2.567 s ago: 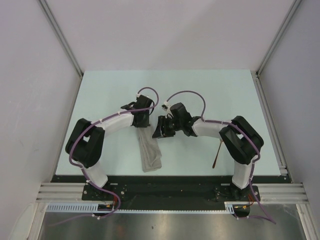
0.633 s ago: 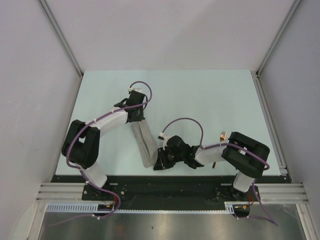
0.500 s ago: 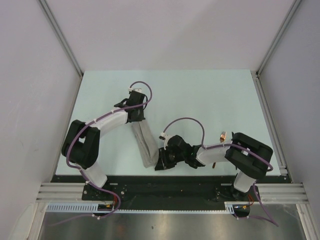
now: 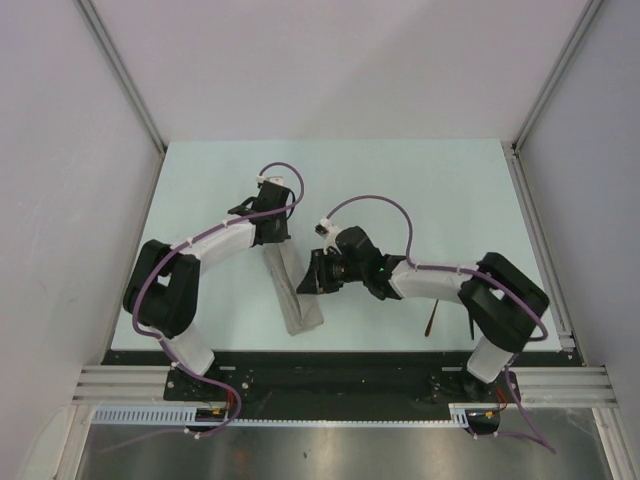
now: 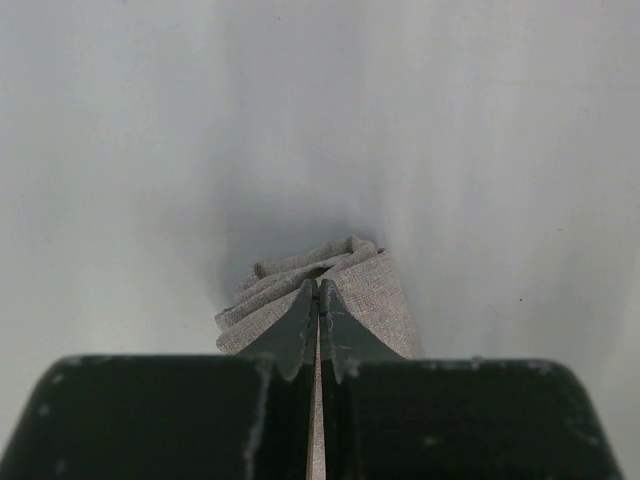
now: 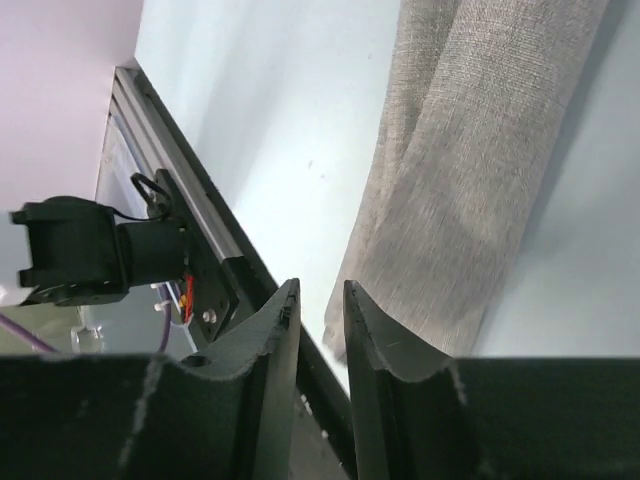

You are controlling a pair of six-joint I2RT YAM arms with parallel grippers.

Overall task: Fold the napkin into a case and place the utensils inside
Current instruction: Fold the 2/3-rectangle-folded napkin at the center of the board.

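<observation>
At the tips of the black plastic fingers (image 5: 298, 325), the narrow cloth case (image 5: 375, 290) is plain grey-beige with a fine woven fleck, against a pale blue-green flat tabletop (image 4: 430, 190).

This is a robotics lab test cell. Two white-and-black robot arms (image 4: 225, 238) trailing purple cables (image 4: 375, 200) are bolted to a black mounting plate (image 4: 340, 375) at the edge of a pale green tabletop (image 4: 420, 190). Plain white panel walls (image 4: 340, 60) on bare aluminium frame rails (image 4: 120, 75) box it in, with a brushed steel sheet (image 4: 340, 450) in front.
</observation>
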